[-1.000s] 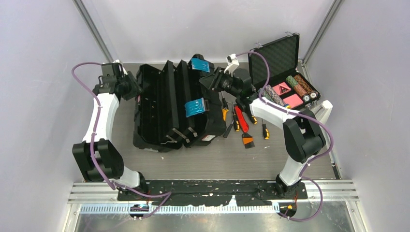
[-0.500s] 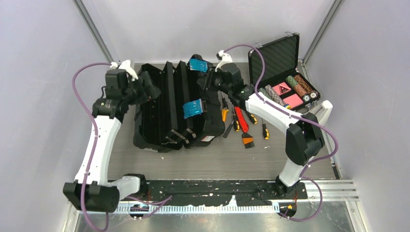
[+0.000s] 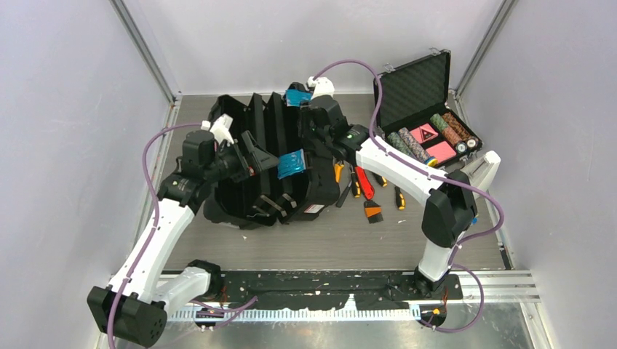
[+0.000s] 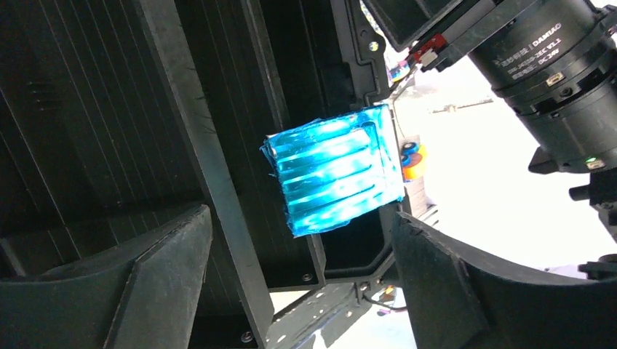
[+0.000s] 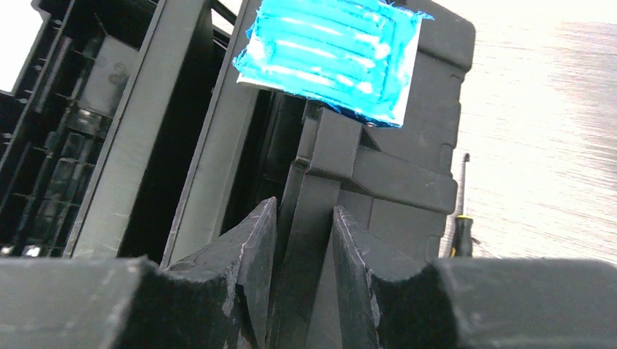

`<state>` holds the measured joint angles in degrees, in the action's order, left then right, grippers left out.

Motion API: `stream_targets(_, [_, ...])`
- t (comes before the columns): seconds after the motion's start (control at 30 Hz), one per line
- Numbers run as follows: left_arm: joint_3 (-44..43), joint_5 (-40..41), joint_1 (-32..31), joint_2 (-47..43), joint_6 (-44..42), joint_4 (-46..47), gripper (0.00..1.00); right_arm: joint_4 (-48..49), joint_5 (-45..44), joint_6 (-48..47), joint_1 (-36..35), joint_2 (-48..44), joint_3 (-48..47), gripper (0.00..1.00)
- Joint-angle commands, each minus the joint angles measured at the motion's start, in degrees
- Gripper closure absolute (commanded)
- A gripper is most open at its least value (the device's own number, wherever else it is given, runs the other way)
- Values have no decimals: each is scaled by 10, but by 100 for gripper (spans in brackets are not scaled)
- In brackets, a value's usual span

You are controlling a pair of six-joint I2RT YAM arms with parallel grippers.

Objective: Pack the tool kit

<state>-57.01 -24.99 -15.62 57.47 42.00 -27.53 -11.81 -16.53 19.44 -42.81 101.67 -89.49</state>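
Change over the last second: the left gripper (image 3: 259, 156) has swung in from beyond the toolbox (image 3: 314, 190) to hang over its open left half. Its fingers (image 4: 160, 280) have gone from about a third open to wide apart, with nothing held. The right gripper (image 3: 309, 134) has stayed on the far right wall of the box and is clamped there.

Judgement: the right arm appears to steady the box while the left lines up on the near latch (image 3: 291, 163). Packing proper has not begun, since the hand tools (image 3: 364, 185) lie on the table (image 3: 364, 243) to the right of the right hand, outside the box.

Left wrist view: the near latch (image 4: 335, 171) sits just ahead of the spread fingers, centred between them and untouched. The top view leaves this alignment unclear.

Right wrist view: both fingers (image 5: 247, 280) press on either side of a black rib (image 5: 302, 291) of the box. The far latch (image 5: 331, 51) lies beyond the fingertips, and one screwdriver (image 5: 462, 222) lies further off to the right. In the top view the wrist hides this contact.

Only the top view shows the whole box, the row of tools and, well beyond the right hand, the open chip case (image 3: 422, 87).
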Motion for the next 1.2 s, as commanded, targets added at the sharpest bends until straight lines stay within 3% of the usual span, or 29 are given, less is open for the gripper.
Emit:
stream_targets(0.0, [13,-46,-17,-3,75,115,15,-154,-44,-57,-18,50,5,76])
stream_targets(0.2, [-3,-11,-35,-3,91,135,22,-162,-53,-62,-22,56,-8,76])
stream_targets(0.37, [-26,57,-56,-35,83,117,21,-166,-62,-68,-26,56,-14,76])
stream_targets(0.83, [-57,76,-92,-6,69,82,22,-171,-69,-74,-33,63,-30,76])
stream_targets(1.17, [-38,62,-93,57,94,104,2,-174,-72,-74,-36,60,-34,76])
